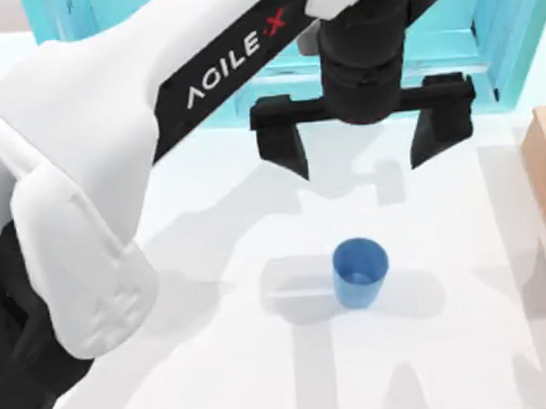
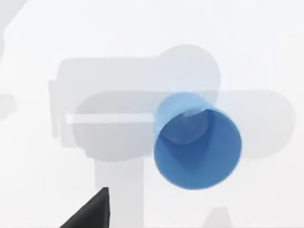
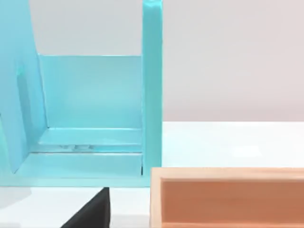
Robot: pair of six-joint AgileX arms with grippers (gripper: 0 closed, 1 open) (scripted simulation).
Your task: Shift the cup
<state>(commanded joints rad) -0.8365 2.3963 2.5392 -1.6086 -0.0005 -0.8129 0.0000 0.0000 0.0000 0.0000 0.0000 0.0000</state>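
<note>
Hovering above the cup (image 1: 360,271), left fingers (image 1: 282,147) spread wide, empty.

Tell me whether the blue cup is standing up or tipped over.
Upright: the cup stands on the table with its round rim facing up, and the left wrist view looks into its empty inside.

Smooth rendered plastics, with one wood-toned piece at the right.

You see the cup (image 1: 360,271) as plain blue plastic, smooth and matt, its inside unevenly shaded. The table (image 1: 263,370) looks like a flat white matt surface that takes soft shadows. The left gripper (image 1: 365,145) has matt black fingers under a glossy white arm shell. The turquoise shelf (image 3: 90,118) looks like smooth, slightly satin plastic; the box (image 3: 228,194) has a matt, pale wood-coloured finish without visible grain.
</note>
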